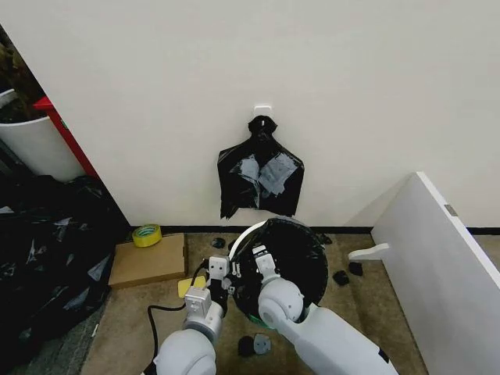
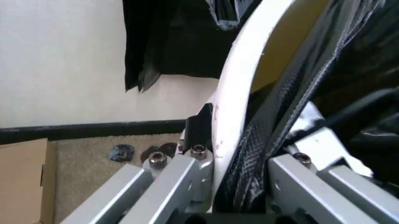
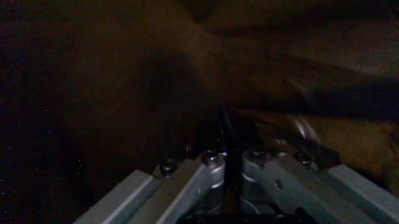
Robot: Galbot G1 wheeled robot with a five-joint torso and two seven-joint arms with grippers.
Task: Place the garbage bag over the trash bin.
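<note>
The left hand (image 1: pixel 219 275) straddles the rim of the trash bin (image 2: pixel 240 88), one finger outside the wall, the other inside against the garbage bag (image 1: pixel 301 258). Just beyond it the carpet is littered with small dark scraps (image 2: pixel 121 152); a cardboard box (image 1: pixel 148 260) with a tape roll (image 1: pixel 146 234) lies to its outer side. The right hand (image 1: pixel 262 259) is sunk in the bag's folds, plastic close on every side. A white panel (image 1: pixel 437 250) walls off the space past it.

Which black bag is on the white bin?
The garbage bag draped over the trash bin; another hangs knotted on the wall, and a heap lies on the floor.
</note>
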